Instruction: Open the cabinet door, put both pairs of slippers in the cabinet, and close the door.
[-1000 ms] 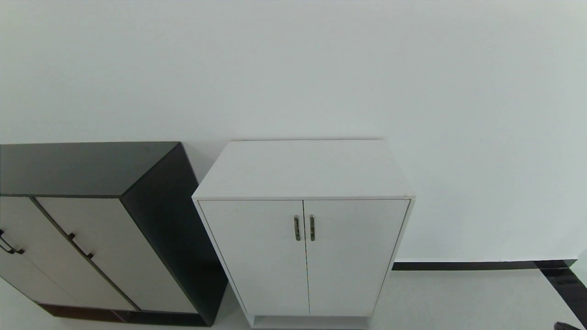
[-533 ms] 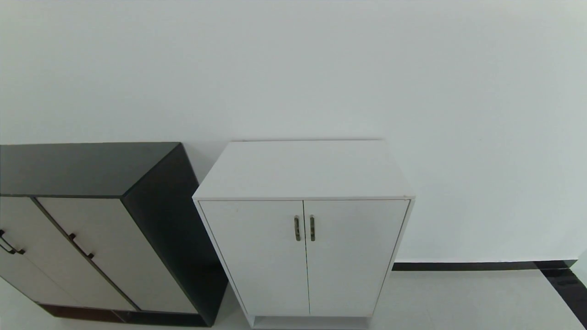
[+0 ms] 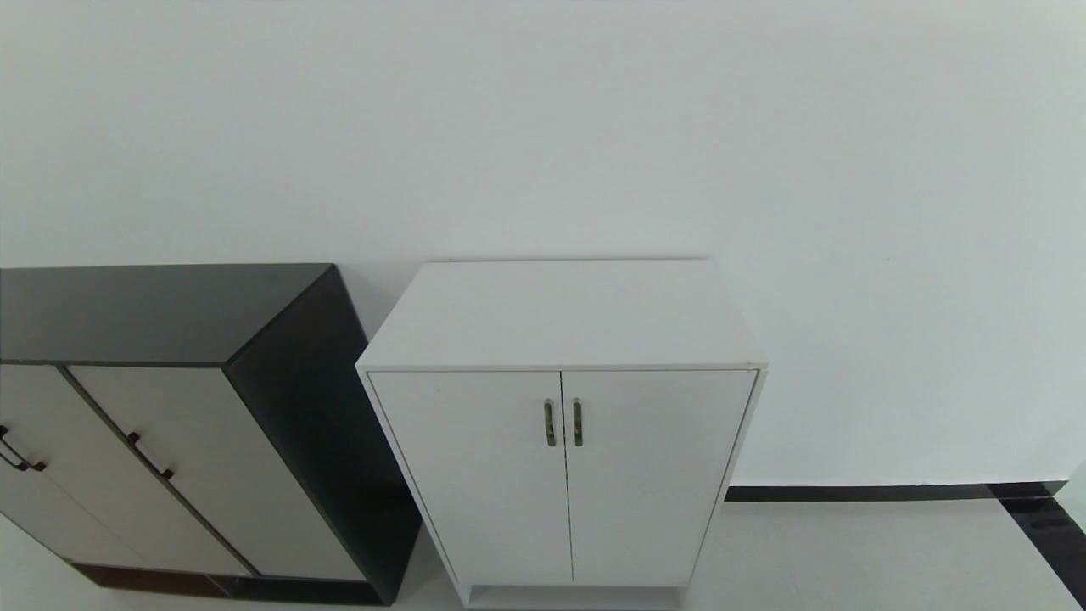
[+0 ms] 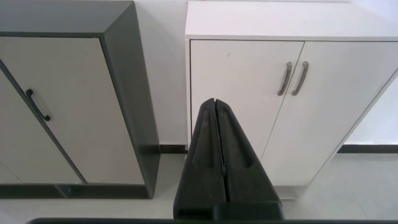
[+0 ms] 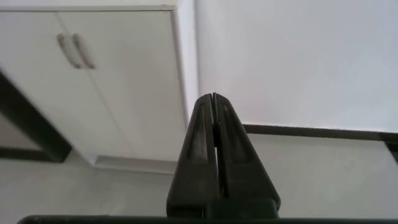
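The white cabinet (image 3: 560,314) stands at the far wall, just right of a dark cabinet (image 3: 170,314), its doors (image 3: 475,475) shut as before. The left tool (image 4: 215,102) and right tool (image 5: 214,97) are pressed closed, holding nothing. A dark shape at the near right corner has gone.

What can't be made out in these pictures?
- Inside of the white cabinet: head view, hidden by its shut doors.
- Dark cabinet: head view, its left part cut off by the edge.
- Lower front of the white cabinet: left wrist view, covered by the left hand.
- Floor: right wrist view, partly covered by the right hand.
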Controlling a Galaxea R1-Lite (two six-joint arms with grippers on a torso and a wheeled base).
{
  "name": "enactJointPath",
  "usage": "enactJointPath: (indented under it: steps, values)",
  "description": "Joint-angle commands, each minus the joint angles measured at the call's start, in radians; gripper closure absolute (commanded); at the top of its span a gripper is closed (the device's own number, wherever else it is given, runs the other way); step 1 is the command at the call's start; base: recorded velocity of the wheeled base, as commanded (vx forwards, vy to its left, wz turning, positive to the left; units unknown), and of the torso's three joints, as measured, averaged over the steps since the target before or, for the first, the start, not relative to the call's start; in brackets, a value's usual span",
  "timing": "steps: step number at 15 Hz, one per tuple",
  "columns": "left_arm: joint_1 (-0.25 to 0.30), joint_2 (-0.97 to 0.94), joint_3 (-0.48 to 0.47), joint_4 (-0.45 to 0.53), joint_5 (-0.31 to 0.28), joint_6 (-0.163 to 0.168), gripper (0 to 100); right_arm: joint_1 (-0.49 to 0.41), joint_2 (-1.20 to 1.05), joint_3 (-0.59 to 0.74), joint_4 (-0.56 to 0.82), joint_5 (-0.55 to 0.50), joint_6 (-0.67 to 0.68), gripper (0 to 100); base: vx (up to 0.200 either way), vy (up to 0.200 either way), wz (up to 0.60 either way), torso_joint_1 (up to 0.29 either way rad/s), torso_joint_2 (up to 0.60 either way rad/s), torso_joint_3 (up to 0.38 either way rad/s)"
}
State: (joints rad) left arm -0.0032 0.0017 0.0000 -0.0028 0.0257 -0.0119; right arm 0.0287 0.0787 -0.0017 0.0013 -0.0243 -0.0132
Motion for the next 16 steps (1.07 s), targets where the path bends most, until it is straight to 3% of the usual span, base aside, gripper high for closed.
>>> enactJointPath:
  steps: [1,16]
  values:
    - [0.0,0.001,0.0,0.0,0.0,0.0,100,-0.039,-0.063,0.0,0.0,0.0,-0.002,100,0.0,0.0,0.0,0.0,0.0,0.0]
    - [0.0,0.001,0.0,0.0,0.0,0.004,100,-0.035,-0.079,0.002,-0.001,0.003,0.004,100,0.0,0.0,0.0,0.0,0.0,0.0]
